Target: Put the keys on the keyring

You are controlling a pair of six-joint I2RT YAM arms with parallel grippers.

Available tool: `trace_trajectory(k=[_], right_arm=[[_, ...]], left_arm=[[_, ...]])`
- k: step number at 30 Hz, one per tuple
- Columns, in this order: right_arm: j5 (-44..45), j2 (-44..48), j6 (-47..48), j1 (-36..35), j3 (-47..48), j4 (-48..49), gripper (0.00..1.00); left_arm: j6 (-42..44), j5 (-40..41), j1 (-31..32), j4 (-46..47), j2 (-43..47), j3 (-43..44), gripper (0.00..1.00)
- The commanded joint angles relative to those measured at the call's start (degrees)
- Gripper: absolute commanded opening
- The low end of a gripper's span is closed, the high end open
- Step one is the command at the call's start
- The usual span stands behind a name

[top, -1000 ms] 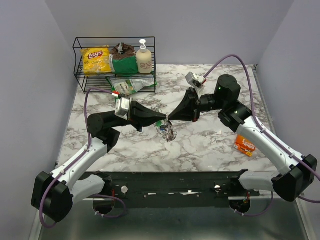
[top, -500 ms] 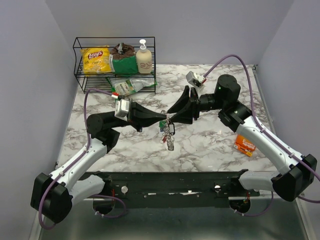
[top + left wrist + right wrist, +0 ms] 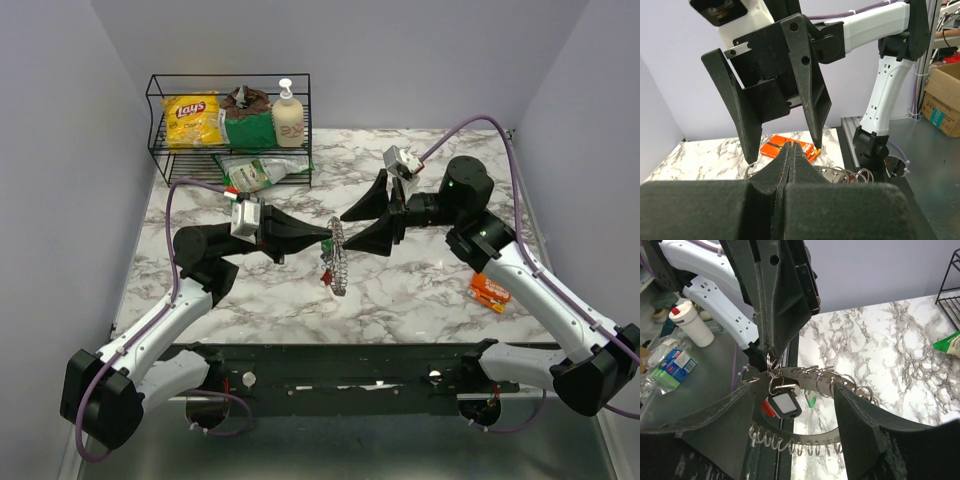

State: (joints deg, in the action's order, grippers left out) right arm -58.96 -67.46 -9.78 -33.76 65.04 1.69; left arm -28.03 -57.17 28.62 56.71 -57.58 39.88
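The keyring (image 3: pixel 338 258), a big metal hoop lined with small split rings, hangs above the table's middle. My left gripper (image 3: pixel 326 237) is shut on one small ring at the hoop's top (image 3: pixel 769 362). Keys with red and green heads (image 3: pixel 326 268) dangle from it. The right wrist view shows a black-framed, white-faced key head with red beside it (image 3: pixel 782 407) and a green one (image 3: pixel 811 401) behind. My right gripper (image 3: pixel 358 225) stands open just right of the hoop, touching nothing. In the left wrist view the left gripper (image 3: pixel 792 146) shows shut jaws, with rings (image 3: pixel 860 175) beyond.
An orange packet (image 3: pixel 490 290) lies on the marble at the right. At the back left a black wire rack (image 3: pixel 230 115) holds a Lay's bag, a green pack and a soap bottle (image 3: pixel 288 115). A green-and-white bag (image 3: pixel 262 172) lies in front of it.
My right gripper has opened and drawn back very slightly to the right. The keyring, earlier bunched between both grippers, now hangs free from the left gripper alone.
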Motion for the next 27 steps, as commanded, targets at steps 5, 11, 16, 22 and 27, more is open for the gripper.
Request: trace_trajectory(k=[5, 11, 16, 22, 27], right_arm=[[1.0, 2.1, 1.0, -0.1, -0.3, 0.0, 0.72], [-0.5, 0.9, -1.1, -0.2, 0.2, 1.5, 0.69], [-1.8, -0.4, -2.3, -0.8, 1.2, 1.6, 0.64], [-1.7, -1.4, -2.6, -2.0, 2.2, 1.5, 0.59], [-1.2, -1.3, -2.9, -2.3, 2.4, 1.6, 0.54]], left_arm=[[1.3, 0.7, 0.1, 0.4, 1.2, 2.2, 0.00], [1.6, 0.8, 0.1, 0.2, 1.1, 2.2, 0.00], [1.6, 0.8, 0.1, 0.1, 1.1, 2.1, 0.00], [1.5, 0.8, 0.2, -0.1, 1.1, 2.0, 0.00], [1.5, 0.8, 0.2, -0.1, 1.1, 2.0, 0.00]])
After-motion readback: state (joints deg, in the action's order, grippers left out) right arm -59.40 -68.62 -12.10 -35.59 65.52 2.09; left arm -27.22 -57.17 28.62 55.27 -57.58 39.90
